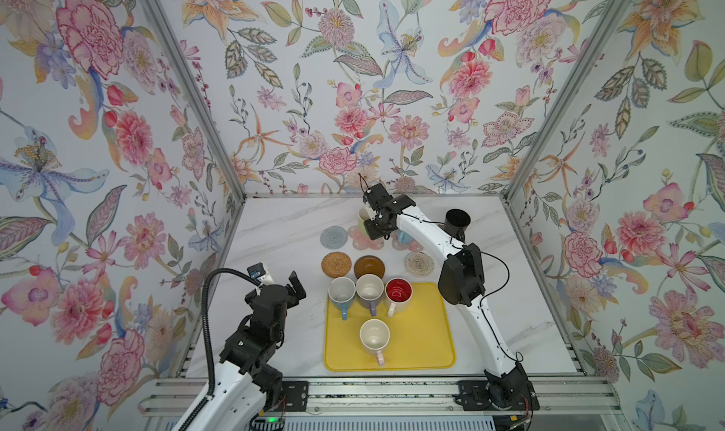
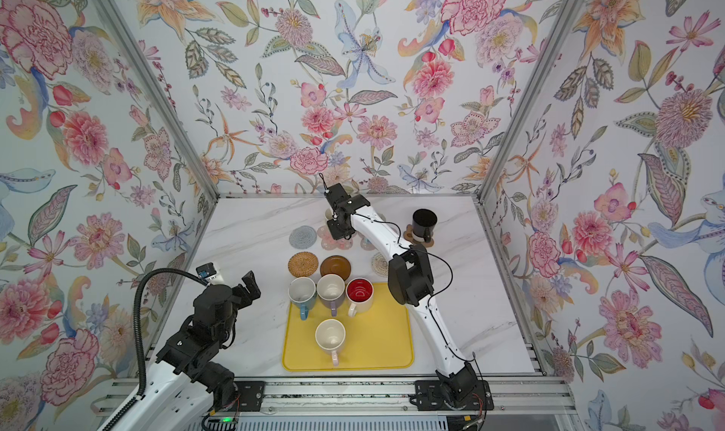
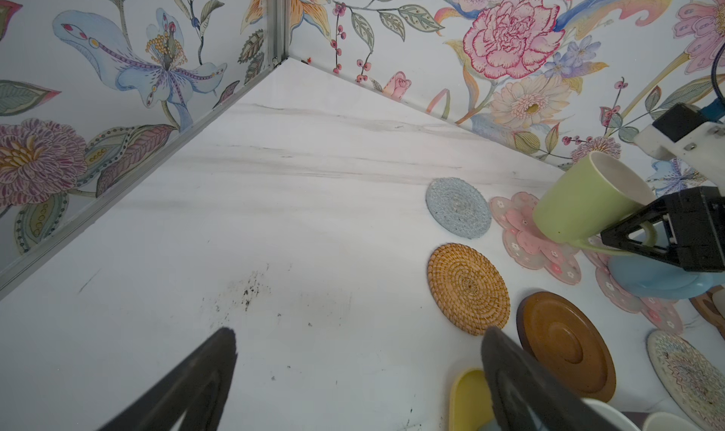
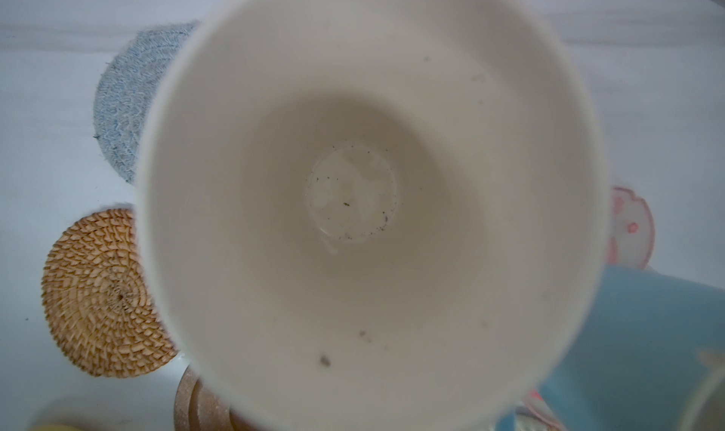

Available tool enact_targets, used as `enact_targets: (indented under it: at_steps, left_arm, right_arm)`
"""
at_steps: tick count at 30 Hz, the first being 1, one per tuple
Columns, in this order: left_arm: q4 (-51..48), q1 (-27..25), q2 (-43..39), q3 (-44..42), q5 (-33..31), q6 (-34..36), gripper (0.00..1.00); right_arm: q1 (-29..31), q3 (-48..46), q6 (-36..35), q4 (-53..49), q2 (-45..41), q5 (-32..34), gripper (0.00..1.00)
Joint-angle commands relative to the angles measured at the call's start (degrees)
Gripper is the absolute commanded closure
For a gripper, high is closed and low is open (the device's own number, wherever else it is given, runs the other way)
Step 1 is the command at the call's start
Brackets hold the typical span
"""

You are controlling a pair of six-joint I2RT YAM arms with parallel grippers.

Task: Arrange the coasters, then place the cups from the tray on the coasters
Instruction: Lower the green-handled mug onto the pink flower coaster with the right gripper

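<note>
My right gripper is shut on the handle of the pale green cup. The cup hangs tilted over a pink flower coaster; whether it touches, I cannot tell. Its white inside fills the right wrist view and hides the jaws. Beside it a blue cup stands on the other pink flower coaster. The black cup stands on the brown paw coaster. The grey-blue, rattan, wooden and rope coasters lie bare. My left gripper is open and empty, left of the tray.
On the yellow tray stand a blue cup, a lilac cup, a white cup with red inside and a pale pink cup. Flowered walls close in the marble table on three sides.
</note>
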Motion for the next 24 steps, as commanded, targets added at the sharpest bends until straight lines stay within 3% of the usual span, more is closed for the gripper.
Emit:
enact_targets:
  at_steps: [1,21,24]
  left_arm:
    - [-0.5,0.8,0.1,0.7,0.7,-0.4,0.01]
    - [-0.3,0.8,0.5,1.0,0.8,-0.2,0.01]
    - [-0.4,0.9,0.5,1.1,0.8,-0.2,0.01]
  right_arm:
    - [-0.4,2.7,-0.9,2.0,1.1,0.4,1.00]
    - [-0.3,2.7,-0.7,2.0,2.6,-0.2,1.00]
    - [-0.4,2.6,-0.6,2.0,2.4,0.0,0.92]
